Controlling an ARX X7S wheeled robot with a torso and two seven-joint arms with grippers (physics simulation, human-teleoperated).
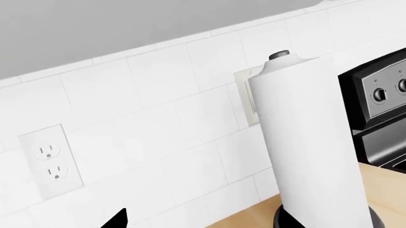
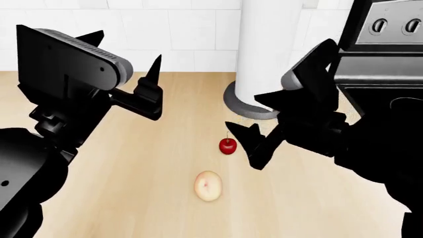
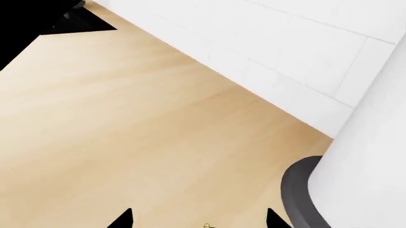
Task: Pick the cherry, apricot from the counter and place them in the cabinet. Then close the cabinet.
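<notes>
Bright, even, nearly shadowless rendered light; sharp throughout, no glare.

The cherry [image 2: 227, 146] is glossy bright red. The apricot [image 2: 208, 186] is pale beige-orange. The tabletop [image 2: 165, 163] has a light beige wood grain. The paper towel roll [image 2: 268, 49] is white on a dark grey base [image 2: 233, 101]. Both claws are black.

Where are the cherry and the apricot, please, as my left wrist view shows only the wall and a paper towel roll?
Observer: The cherry lies on the counter, in front of the paper towel roll.
Operator: And the apricot?
Observer: The apricot lies apart from the cherry, nearer the robot.
Operator: Is either hand holding anything?
Observer: No; the right hand is open close by the cherry, and the left hand is open and empty.
</notes>
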